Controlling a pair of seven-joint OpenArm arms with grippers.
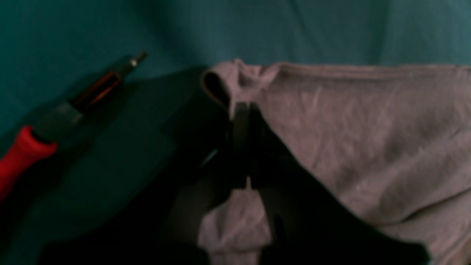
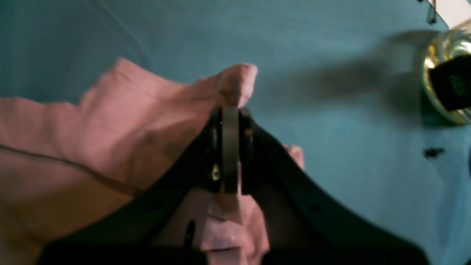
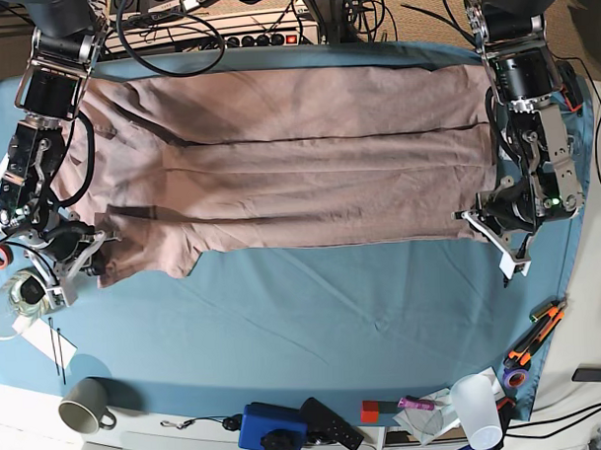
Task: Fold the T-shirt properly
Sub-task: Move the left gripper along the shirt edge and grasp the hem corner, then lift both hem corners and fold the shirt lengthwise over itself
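1. T-shirt (image 3: 279,166) lies spread widthways across the far half of the blue table cloth (image 3: 313,313), between the two arms. Long lengthwise creases run across it, and the near edge looks doubled over; judged as partly folded along its length.
2. Left gripper (image 1: 241,110) is clenched on a bunched corner of the shirt's hem edge; fabric visible both above and below the jaws in the left wrist view. Grasp looks firm.
3. Right gripper (image 2: 230,110) is likewise clenched on a pinch of shirt fabric, at the sleeve-side corner. Cloth hangs over the jaw tips.
4. In base view both held corners sit at the shirt's near edge, one at each end.
5. Progress, by judgement: early to mid. Corners secured; cross-fold not yet made, and the sleeve end at the right arm's side still looks ragged.
6. Left to do: carry both corners over to the far edge, release, then fold the ends in.
7. Risk: red-handled tool (image 1: 25,154) lies near the left gripper; clutter along the table's near edge. Wrist views blurred, so grip depth not confirmable.
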